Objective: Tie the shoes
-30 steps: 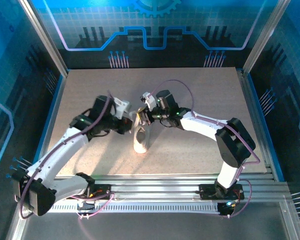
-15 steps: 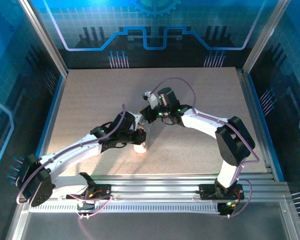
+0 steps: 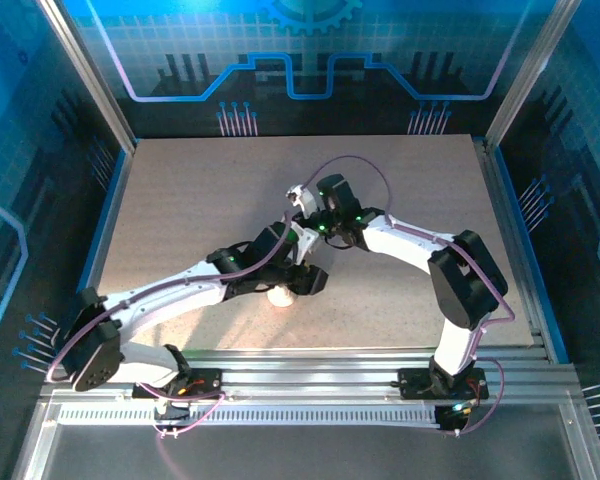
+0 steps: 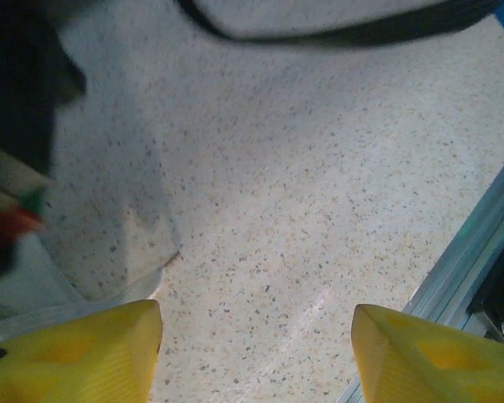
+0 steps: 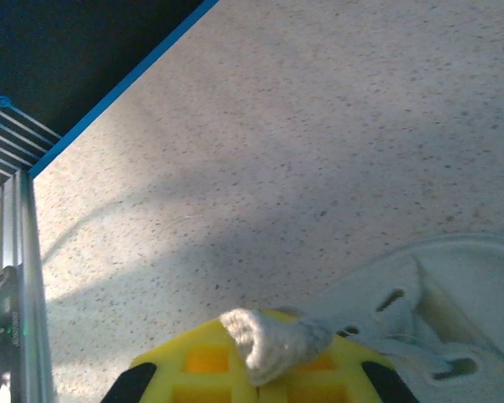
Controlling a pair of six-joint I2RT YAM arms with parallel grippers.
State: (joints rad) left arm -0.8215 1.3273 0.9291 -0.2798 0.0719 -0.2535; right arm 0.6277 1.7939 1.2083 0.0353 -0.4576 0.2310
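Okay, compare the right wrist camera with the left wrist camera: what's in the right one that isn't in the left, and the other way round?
Right wrist view: the right gripper is shut on the end of a white lace, with the eyelet side of the white shoe just beside it.
Left wrist view: the left gripper is open, with nothing between its yellow tips and bare table under the gap.
Both: the speckled table top and an aluminium rail along its edge.
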